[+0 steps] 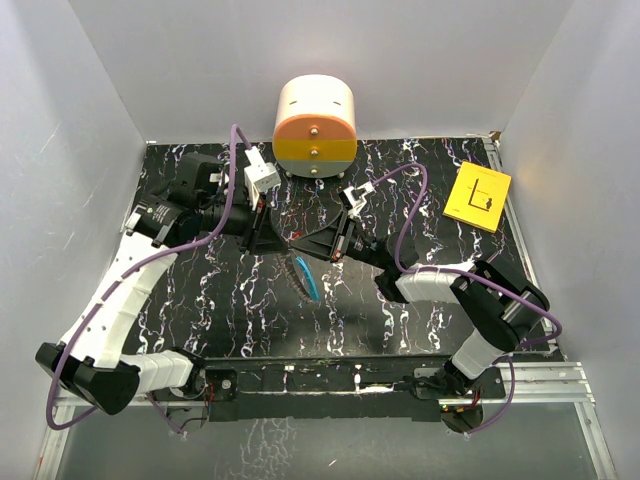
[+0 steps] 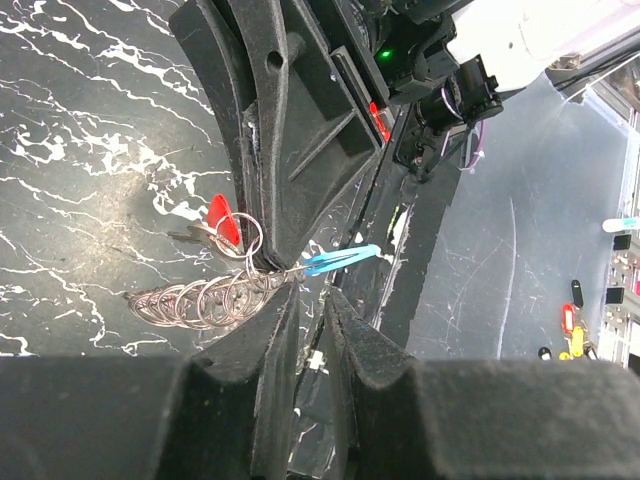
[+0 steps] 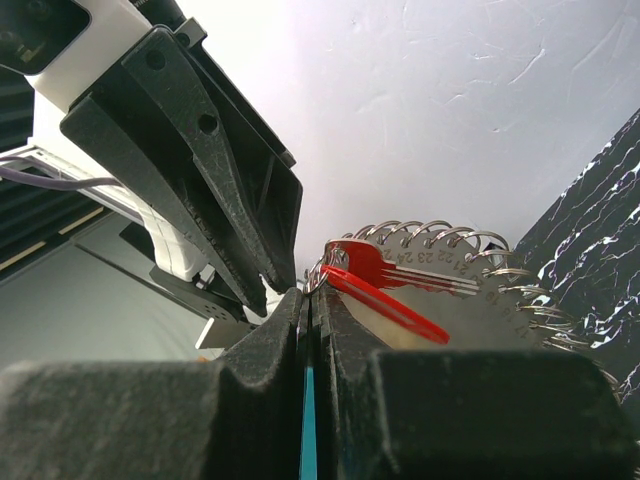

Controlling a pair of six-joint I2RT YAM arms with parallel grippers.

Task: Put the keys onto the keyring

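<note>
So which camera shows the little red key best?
The right wrist view: the red key sits close up and large. The left wrist view shows it small; in the top view I cannot find it.

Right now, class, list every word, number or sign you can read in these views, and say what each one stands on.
"23" and "24": in a row of small numbers along the curved metal edge of the keyring, right wrist view. The neighbouring numbers are too blurred to read.
Black sign on the yellow card: too small to read.
No other text is legible.
</note>
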